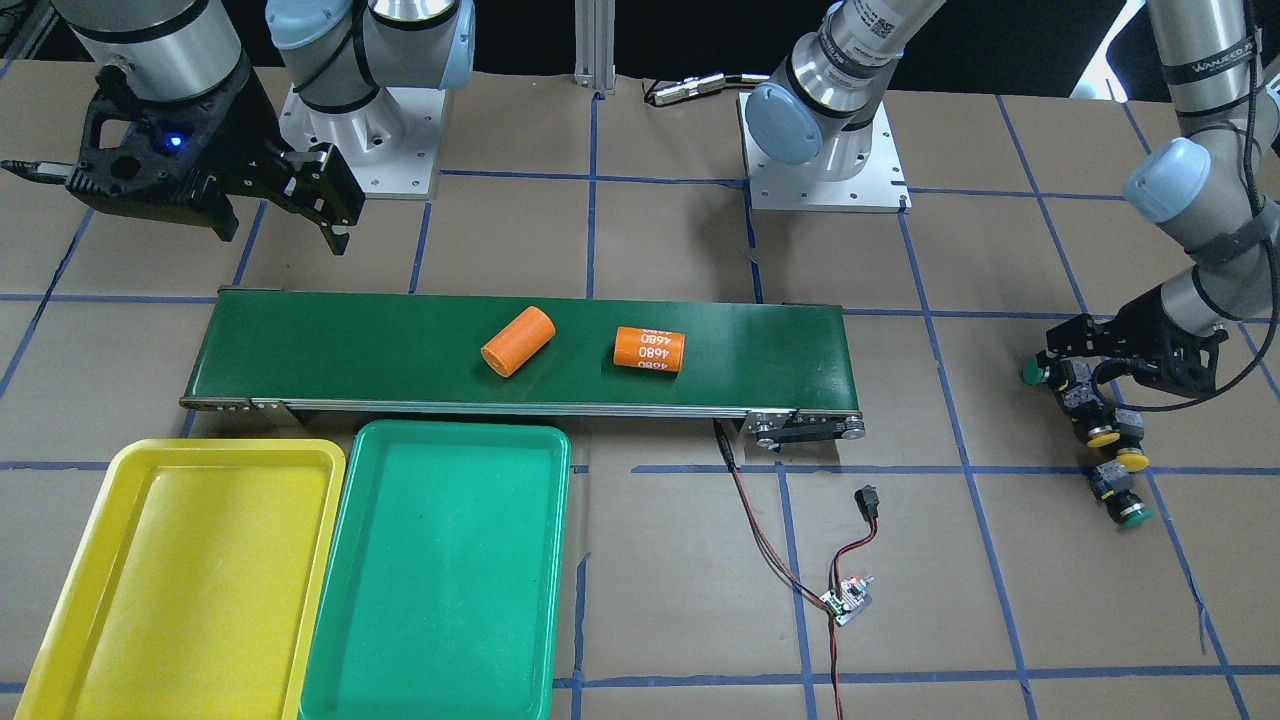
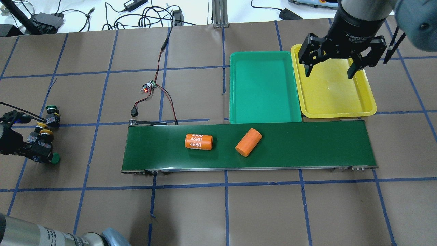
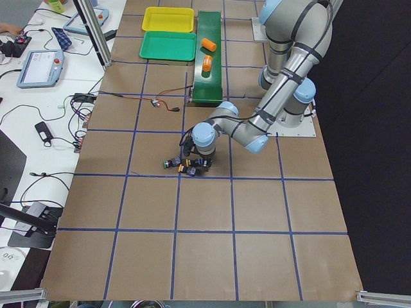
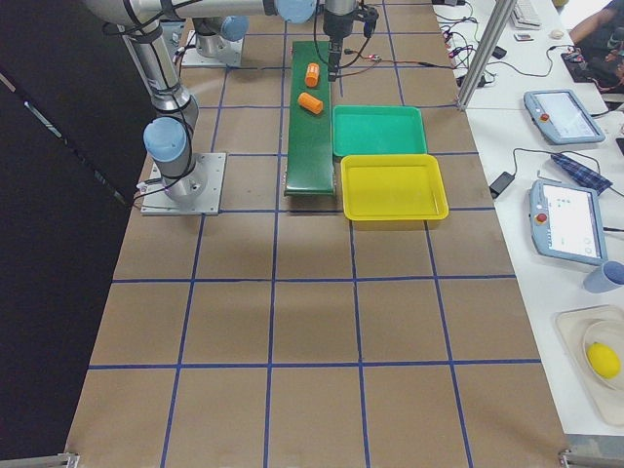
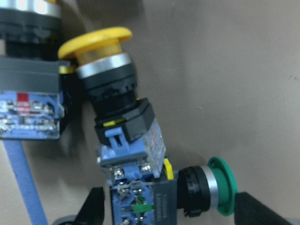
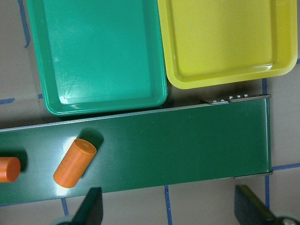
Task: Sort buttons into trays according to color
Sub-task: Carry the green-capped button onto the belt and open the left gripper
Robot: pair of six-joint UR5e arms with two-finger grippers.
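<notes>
Four buttons lie in a cluster on the table at my far left: two with green caps [image 2: 52,108] [image 2: 54,158] and two with yellow caps [image 2: 46,132]. My left gripper [image 2: 36,150] is low over the cluster and open. In the left wrist view the nearest green button [image 5: 222,187] lies on its side between the fingers [image 5: 91,208], with a yellow button [image 5: 101,40] just beyond. The green tray [image 2: 266,85] and yellow tray [image 2: 341,112] lie side by side and hold nothing. My right gripper [image 2: 330,72] is open and empty above the green belt.
A long dark-green conveyor belt [image 2: 307,147] runs across the middle with two orange cylinders [image 2: 198,141] [image 2: 248,142] on it. A small circuit board [image 2: 149,86] with red and black wires lies beyond the belt's left end.
</notes>
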